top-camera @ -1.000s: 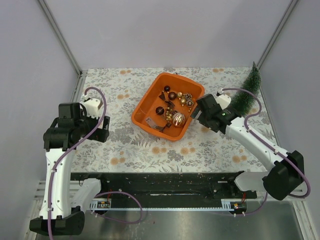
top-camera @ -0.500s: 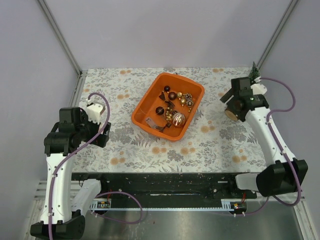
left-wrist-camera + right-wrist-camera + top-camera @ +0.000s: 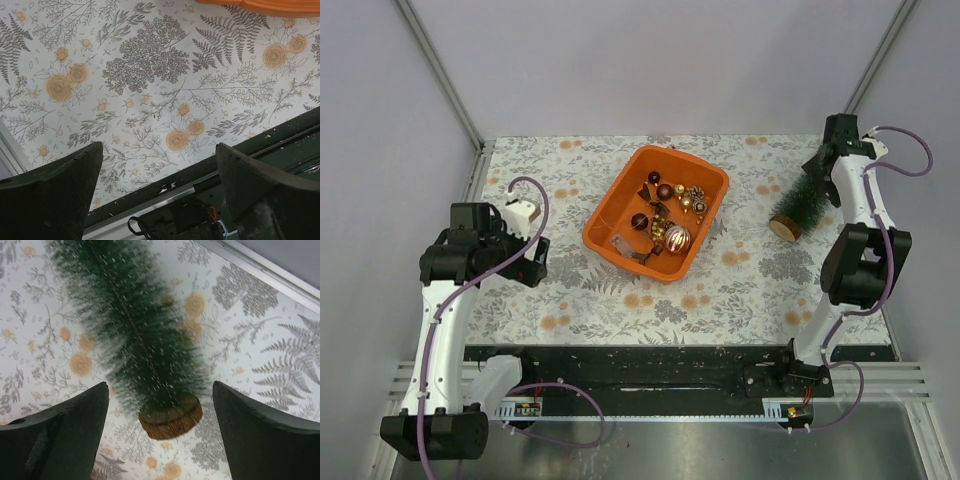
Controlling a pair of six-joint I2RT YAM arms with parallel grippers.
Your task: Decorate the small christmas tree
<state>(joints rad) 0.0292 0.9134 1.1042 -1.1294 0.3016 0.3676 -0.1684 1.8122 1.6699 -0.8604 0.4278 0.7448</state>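
RIGHT: The right pincer [image 3: 160, 388], jaws spread wide and gripping nothing, hangs over the small christmas tree [image 3: 135, 335] at the far right of the bench [image 3: 740, 290]. Its two dark fingers [image 3: 60, 435] flank the frosted green cone without touching it. The tree appears to lie on its side on the floral-patterned cover, tip toward the far right corner and round brown base [image 3: 171, 419] pointing to the near left. Its outline is blurred in the wrist view. Well apart to its left sits an orange tub [image 3: 612, 200] holding gold and brown baubles [image 3: 672, 205]. Across the bench, the left pincer [image 3: 157, 150] is likewise spread wide and empty, above the floral cover near the tub's left side.
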